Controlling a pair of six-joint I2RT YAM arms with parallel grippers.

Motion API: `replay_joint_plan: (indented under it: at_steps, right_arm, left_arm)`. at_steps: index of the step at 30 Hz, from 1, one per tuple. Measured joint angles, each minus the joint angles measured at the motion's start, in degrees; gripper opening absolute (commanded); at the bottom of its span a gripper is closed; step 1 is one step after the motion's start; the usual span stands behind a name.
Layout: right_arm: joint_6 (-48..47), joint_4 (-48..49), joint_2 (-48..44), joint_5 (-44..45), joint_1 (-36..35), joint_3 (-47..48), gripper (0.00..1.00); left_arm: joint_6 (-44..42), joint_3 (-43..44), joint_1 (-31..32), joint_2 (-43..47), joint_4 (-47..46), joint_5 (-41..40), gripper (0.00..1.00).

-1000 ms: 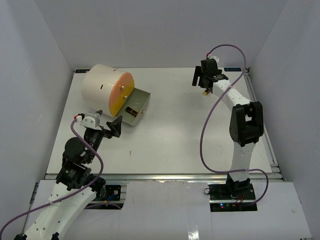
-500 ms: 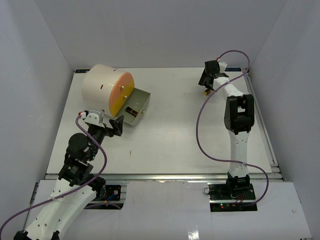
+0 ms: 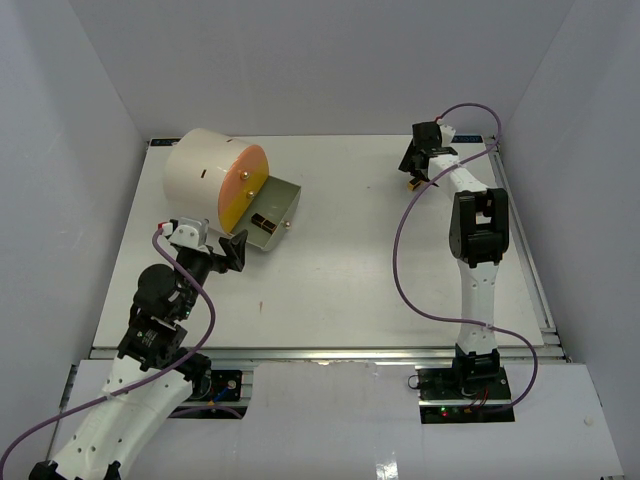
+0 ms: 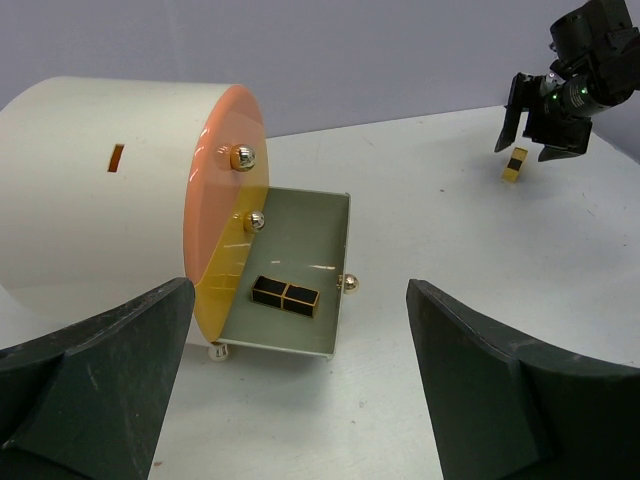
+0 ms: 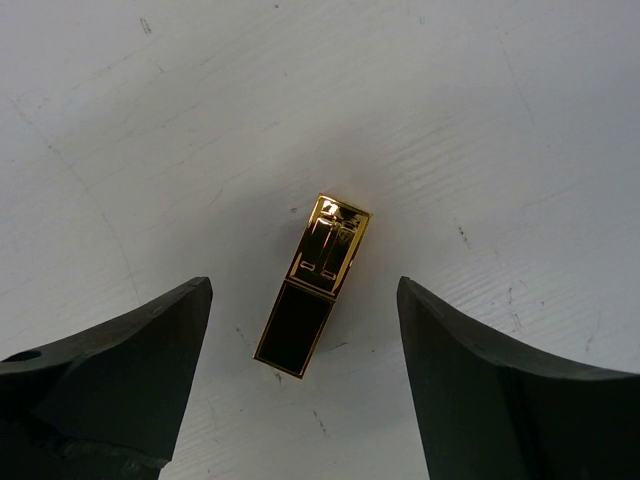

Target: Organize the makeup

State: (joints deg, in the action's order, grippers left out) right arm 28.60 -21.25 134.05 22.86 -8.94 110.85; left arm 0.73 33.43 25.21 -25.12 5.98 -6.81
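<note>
A gold-and-black lipstick tube [image 5: 313, 285] lies flat on the white table at the back right, also showing as a small gold speck [image 3: 412, 184] in the top view. My right gripper [image 5: 302, 284] hovers over it, open, a finger on each side and neither touching it. A second black-and-gold piece of makeup [image 4: 285, 295] lies in the open grey-green drawer [image 4: 325, 225] of the cream cylinder. My left gripper [image 4: 300, 290] is open and empty, just in front of that drawer.
The big cream cylinder [image 3: 200, 170] with its orange front [image 3: 243, 185] stands at the back left, its drawer pulled out toward the table's middle. White walls close in the table on three sides. The right arm's purple cable [image 3: 405, 260] loops over the table.
The right gripper has moved back and right, coming down over the lipstick tube, and its fingers have drawn in a little. The left gripper shifted slightly toward the drawer.
</note>
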Motion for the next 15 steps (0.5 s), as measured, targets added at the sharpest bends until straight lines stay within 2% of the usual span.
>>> replay_joint_plan:
  at_steps: [9, 15]
  right_arm:
    - [0.14, 0.74, 0.46, -3.33, 0.73, -0.99, 0.57]
    - [0.08, 1.37, 0.76, -5.39, 0.73, -1.05, 0.52]
  left_arm:
    - [0.0, 0.0, -0.29, 0.0, 0.0, 0.02, 0.98]
    - [0.01, -0.01, -0.37, -0.02, 0.0, 0.07, 0.98]
